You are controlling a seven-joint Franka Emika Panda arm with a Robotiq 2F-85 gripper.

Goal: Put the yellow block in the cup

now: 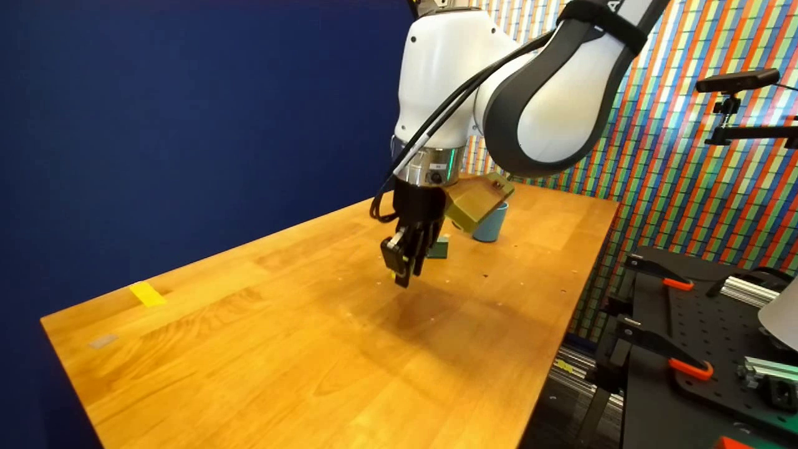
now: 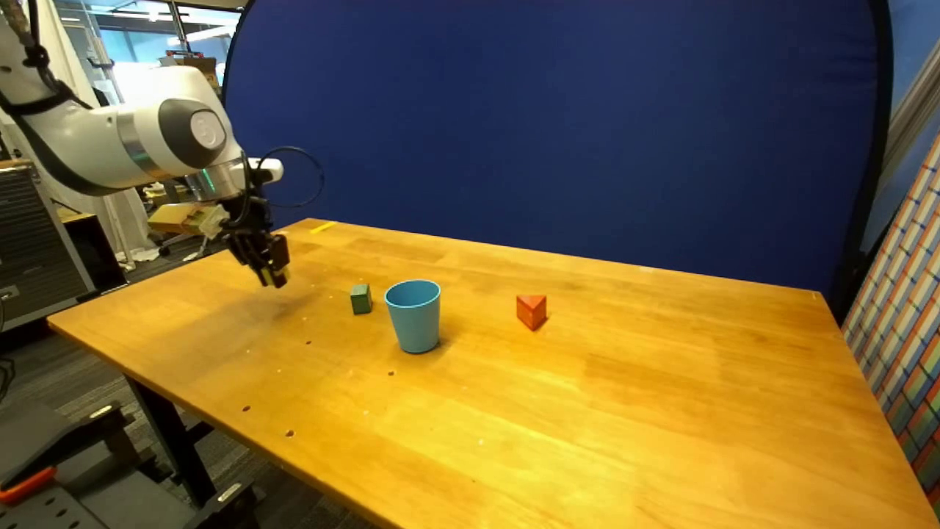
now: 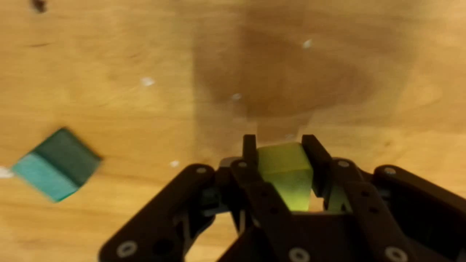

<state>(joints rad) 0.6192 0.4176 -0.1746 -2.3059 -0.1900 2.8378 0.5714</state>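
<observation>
1. Your yellow block [image 3: 285, 163] is off the table [image 2: 661, 441], held in the gripper [image 3: 279, 145]; in the wrist view it looks greenish-yellow.
2. You have the gripper clamped on that block, its two fingers [image 3: 250, 149] against opposite sides. It points down above the table, with a dark shadow on the wood below.
3. Closest to it on the table you see the green block [image 3: 58, 165], apart from the gripper and turned cornerwise in the wrist view, one face lighter than the other.
4. Your cup [image 2: 415, 319] is blue and stands upright near the green block. In an exterior view the green block shows between gripper and cup; the bottom of the cup's inside is hidden from you.
5. Past the cup, well apart from it, you have the red wedge [image 2: 532, 311] on the table.
6. Above the gripper is your white arm [image 1: 442, 81], with a tan box [image 1: 480, 199] at the wrist in both exterior views.
7. Farther out you find a yellow strip [image 1: 148, 294] by the table's edge, a blue backdrop [image 2: 558, 132] behind the table, and a striped wall [image 1: 686, 174].
</observation>
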